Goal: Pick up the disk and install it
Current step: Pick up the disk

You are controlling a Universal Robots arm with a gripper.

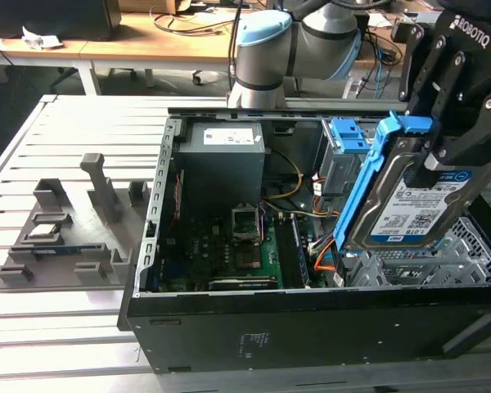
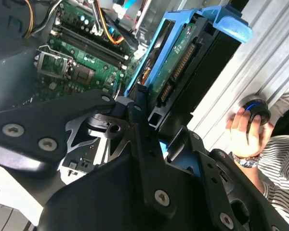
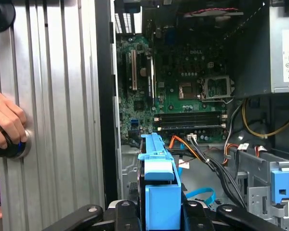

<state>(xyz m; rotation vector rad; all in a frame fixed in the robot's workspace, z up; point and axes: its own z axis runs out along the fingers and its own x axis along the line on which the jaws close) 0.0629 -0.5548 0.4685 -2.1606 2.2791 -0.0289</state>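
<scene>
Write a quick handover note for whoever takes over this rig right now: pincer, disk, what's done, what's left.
Pincer: shut on the disk, gripping near its upper end.
Disk: lifted, on edge and tilted, over the open computer case at the exterior view's right, near the blue-fronted drive cage.
Done: pickup.
Left: disk not yet seated in the case.
A person's hand rests on a round button beside the case.
</scene>
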